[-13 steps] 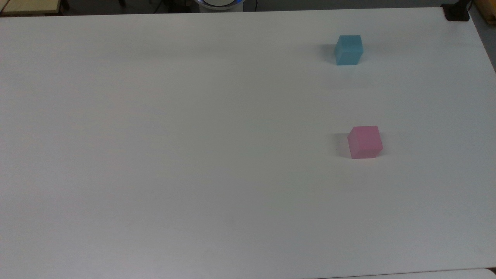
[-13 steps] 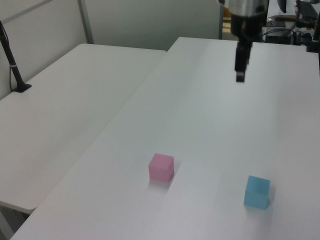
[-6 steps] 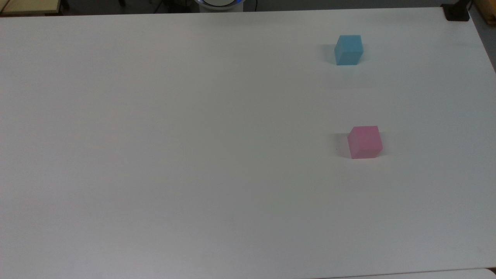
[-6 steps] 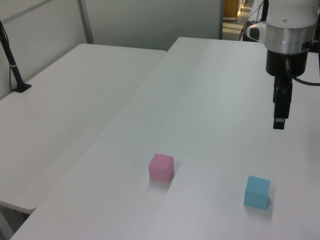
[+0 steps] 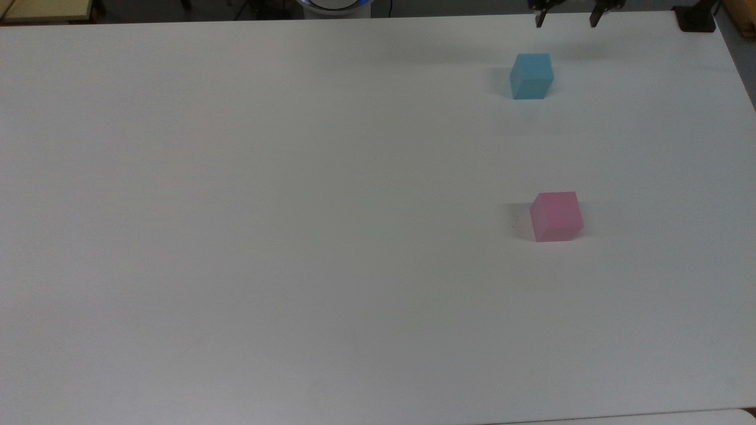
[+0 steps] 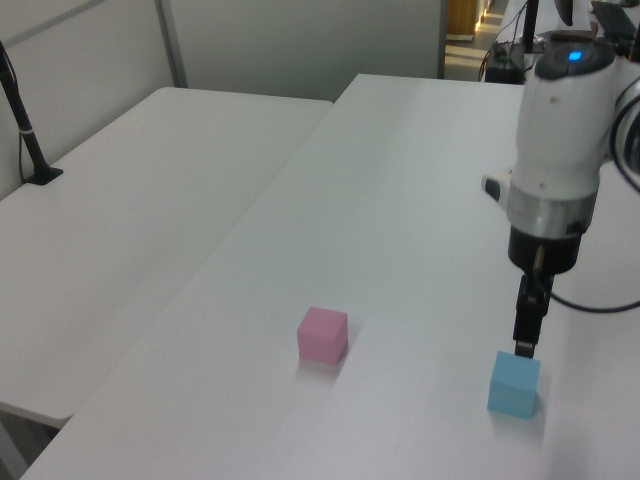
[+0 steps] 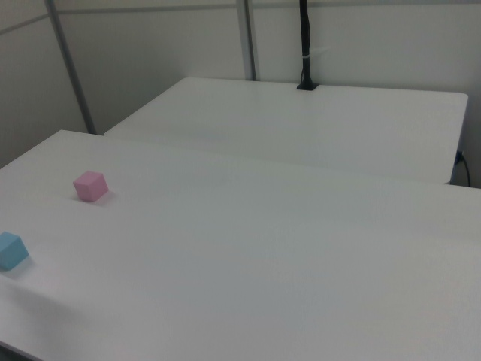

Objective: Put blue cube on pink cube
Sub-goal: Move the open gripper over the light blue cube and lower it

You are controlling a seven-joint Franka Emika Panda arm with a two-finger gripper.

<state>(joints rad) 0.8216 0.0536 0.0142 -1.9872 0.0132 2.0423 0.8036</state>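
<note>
Gripper (image 5: 566, 20) is cut off by the top view's 12 o'clock edge; just two dark fingertips (image 5: 539, 20) are seen, set apart. In the left view, the fingers (image 6: 526, 322) are seen edge-on as one, so their spread cannot be judged there. Blue cube (image 7: 11, 250) is clipped at the right view's 9 o'clock edge.

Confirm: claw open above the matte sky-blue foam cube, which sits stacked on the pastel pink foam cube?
Not stacked. The left view shows the matte sky-blue foam cube on the white table, apart from the pastel pink foam cube. The claw is open above the blue one.
</note>
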